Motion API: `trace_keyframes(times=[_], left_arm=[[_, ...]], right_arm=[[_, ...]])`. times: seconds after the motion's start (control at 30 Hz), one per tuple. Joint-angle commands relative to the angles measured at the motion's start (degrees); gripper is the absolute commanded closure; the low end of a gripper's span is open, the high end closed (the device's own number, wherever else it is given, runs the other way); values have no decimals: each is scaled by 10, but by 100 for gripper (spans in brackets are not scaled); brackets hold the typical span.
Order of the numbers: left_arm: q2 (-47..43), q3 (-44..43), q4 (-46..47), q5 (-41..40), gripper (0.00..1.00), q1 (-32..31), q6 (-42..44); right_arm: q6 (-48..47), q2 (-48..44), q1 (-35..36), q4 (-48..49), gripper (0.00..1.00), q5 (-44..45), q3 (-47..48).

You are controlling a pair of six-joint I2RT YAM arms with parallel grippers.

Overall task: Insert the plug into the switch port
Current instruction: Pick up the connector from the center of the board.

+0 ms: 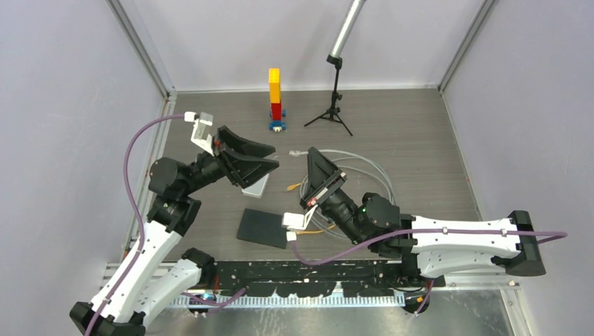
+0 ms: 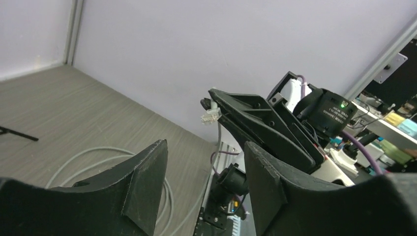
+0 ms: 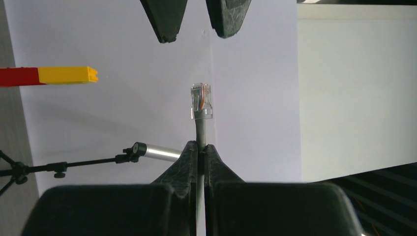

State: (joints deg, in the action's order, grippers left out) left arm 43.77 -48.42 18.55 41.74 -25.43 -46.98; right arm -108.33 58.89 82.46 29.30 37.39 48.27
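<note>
Right gripper [image 3: 200, 147] clamped on cable [image 3: 200, 129] just behind plug [image 3: 201, 101]. Left gripper [image 2: 204, 145] jaws apart, empty, high above table, left of plug.

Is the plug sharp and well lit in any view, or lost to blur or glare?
Right wrist: plug sharp and clear against the pale wall, no glare. Left wrist: plug small but readable, own fingers dark with little detail. Top: even light, plug tiny and soft.

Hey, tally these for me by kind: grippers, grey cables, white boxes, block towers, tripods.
grippers: 2, the left gripper and the right gripper
grey cable: 1
white box: 1
block tower: 1
tripod: 1
total: 6
</note>
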Motion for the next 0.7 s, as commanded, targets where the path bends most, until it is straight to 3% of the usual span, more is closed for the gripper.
trace_keyframes(times=[0.0,0.67], left_arm=[[-21,32,131,9,39,-1,38],[50,1,181,62,36,-42,31]], right_arm=[[27,-4,12,-7,100,37,28],[20,10,41,-12,100,8,38]])
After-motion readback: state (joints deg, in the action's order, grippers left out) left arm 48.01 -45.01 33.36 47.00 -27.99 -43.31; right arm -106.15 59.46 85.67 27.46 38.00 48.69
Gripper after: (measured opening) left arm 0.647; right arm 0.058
